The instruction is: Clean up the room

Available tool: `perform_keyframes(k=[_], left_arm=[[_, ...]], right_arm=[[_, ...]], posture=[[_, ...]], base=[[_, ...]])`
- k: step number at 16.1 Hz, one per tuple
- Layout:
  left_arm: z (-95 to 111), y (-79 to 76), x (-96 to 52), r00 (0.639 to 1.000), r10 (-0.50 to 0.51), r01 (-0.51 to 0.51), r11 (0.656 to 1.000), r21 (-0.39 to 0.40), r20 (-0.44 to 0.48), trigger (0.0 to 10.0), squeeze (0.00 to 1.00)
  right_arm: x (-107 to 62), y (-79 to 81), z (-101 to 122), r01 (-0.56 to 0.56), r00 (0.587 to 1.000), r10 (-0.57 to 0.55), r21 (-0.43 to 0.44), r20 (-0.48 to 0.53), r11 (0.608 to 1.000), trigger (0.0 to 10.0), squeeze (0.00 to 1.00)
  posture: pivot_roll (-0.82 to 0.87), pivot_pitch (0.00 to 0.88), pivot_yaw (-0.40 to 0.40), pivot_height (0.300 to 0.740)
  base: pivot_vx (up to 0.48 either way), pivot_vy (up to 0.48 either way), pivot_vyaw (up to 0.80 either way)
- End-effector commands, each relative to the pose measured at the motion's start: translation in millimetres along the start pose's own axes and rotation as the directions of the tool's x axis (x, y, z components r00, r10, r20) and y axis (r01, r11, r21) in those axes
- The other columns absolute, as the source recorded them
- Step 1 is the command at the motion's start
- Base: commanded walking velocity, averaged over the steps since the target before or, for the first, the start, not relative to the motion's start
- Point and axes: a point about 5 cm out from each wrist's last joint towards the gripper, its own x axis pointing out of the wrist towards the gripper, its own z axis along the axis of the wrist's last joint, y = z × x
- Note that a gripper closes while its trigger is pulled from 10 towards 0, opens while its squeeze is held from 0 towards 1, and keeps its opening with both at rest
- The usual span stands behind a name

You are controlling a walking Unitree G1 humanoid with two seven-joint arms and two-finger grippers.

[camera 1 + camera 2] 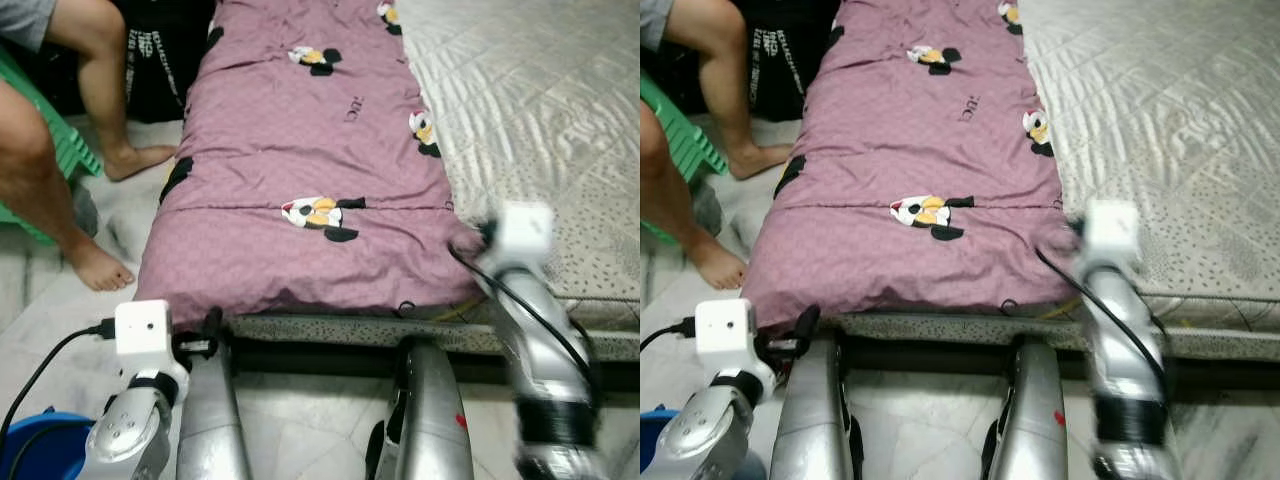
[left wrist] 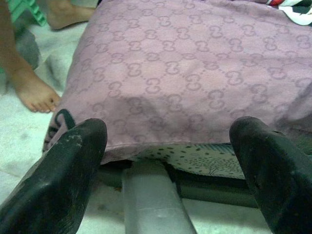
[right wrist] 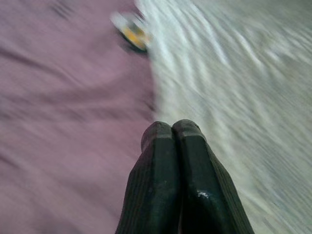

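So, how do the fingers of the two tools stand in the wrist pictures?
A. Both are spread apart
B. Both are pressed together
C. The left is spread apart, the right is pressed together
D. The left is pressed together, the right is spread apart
C: the left tool has a wide gap between its fingers, facing the purple blanket, while the right tool's fingers touch, holding nothing.

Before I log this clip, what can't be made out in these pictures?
- Right gripper: right wrist view is motion-blurred, so whether its closed fingers touch the purple blanket is unclear.
- Right arm: smeared in both eye views.
- Blue object: cut by the left eye view's corner.
- Person's legs: cropped above.
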Motion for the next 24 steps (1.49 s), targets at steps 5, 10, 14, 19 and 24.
perform_keyframes(k=[5,10,14,19,24], left_arm=[[5.2,8.6,-1.8,0.999,0.044,-0.044,0.999,0.006,0.025,10.0,0.0],[7.3,4.5,-2.4,0.999,0.043,-0.044,0.999,0.006,0.031,10.0,0.0],[8.3,3.7,-2.4,0.999,0.038,-0.039,0.999,0.01,0.03,10.0,0.0],[7.8,1.4,2.0,0.999,0.027,-0.027,1.0,0.01,0.026,10.0,0.0],[4.6,1.9,2.6,1.0,0.021,-0.021,1.0,0.008,0.014,10.0,0.0]], right_arm=[[27.4,55.6,12.1,-0.141,0.987,0.136,0.059,0.08,0.988,0.0,0.0],[26.4,129.8,-39.6,-0.253,0.945,0.282,0.176,-0.163,0.951,7.1,0.0],[20.4,123.2,-59.7,-0.135,0.968,0.196,0.33,-0.158,0.934,10.0,1.0],[37.9,60.6,-49.6,0.034,0.996,-0.004,0.338,-0.09,0.94,10.0,1.0],[22.3,-18.1,-69.3,0.236,0.97,-0.203,0.324,-0.135,0.916,10.0,1.0]], posture=[[0.1,0.105,-0.039,0.506],[0.14,0.115,-0.04,0.506],[0.16,0.124,-0.027,0.506],[0.13,0.125,-0.028,0.506],[0.1,0.124,-0.023,0.506]], base=[[0.0,0.0,0.0],[0.0,0.0,0.0],[0.0,0.0,0.0],[0.0,0.0,0.0],[0.0,0.0,0.0]])
